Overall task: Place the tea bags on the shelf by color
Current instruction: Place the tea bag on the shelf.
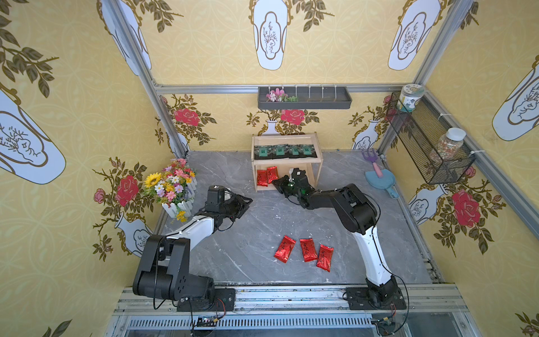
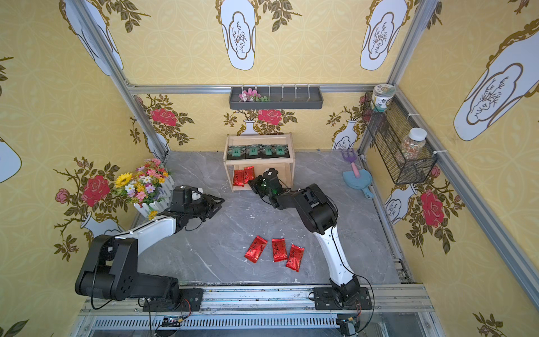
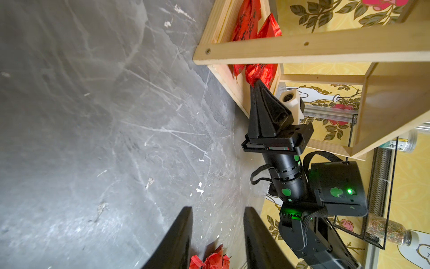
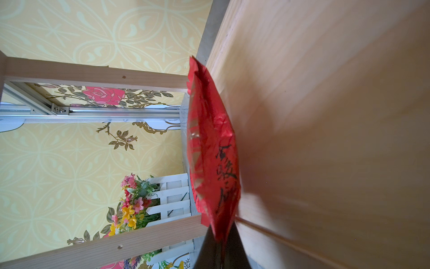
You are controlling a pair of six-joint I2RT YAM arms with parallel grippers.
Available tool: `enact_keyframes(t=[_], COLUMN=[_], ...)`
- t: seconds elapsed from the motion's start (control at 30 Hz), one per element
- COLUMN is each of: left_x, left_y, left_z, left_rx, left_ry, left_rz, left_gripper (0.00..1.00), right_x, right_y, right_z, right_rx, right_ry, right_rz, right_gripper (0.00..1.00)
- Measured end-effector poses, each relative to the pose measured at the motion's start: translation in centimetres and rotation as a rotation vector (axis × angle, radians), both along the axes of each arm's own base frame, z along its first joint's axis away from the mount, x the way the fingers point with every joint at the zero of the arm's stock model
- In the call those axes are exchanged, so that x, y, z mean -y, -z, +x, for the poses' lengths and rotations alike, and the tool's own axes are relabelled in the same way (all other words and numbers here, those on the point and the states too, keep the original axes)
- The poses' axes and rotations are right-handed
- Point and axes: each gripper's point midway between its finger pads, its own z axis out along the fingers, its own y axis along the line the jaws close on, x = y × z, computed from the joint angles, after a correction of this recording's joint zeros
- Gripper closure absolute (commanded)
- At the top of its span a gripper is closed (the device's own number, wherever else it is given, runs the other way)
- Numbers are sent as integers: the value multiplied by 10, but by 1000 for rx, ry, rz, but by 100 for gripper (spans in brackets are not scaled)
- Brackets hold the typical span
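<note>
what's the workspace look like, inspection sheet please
surface: grey marble-look tabletop, white scuffs
job's things: four black sachets on the shelf's top tier; two red packets in the lower tier; three red packets on the tabletop
clutter: flower pot, toy rake and scoop
grippers: left gripper open, empty; right gripper shut on one lower-tier red packet
cables: black loops by arm bases
surroundings: floral wallpaper, wall tray, mesh basket with jars

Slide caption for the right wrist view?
Right pincer shut on a red packet inside the wooden shelf.
</note>
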Motion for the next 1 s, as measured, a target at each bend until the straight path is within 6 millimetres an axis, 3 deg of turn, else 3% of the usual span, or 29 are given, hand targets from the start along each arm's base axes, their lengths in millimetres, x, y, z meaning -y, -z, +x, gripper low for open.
enact_keyframes(t=[0.4,0.57,0.77,1.0], left_x=[0,0,0,-1], left_y=[1,1,1,-1], left_z=[-1,-1,-1,-5], left_rx=[0,-1,-4,5], left_ry=[0,1,-4,-4], left_rz=[-2,-3,-7,-8], left_gripper=[58,59,59,59], right_x=[1,0,0,7], right_y=[10,10,3,-7], right_z=[-4,-6,-6,-35], right_rx=[-50,-56,-42,-54], right_ry=[-4,-13,-25,-60], right_rz=[-11,-9,-13,-73], right_gripper=[86,77,56,50])
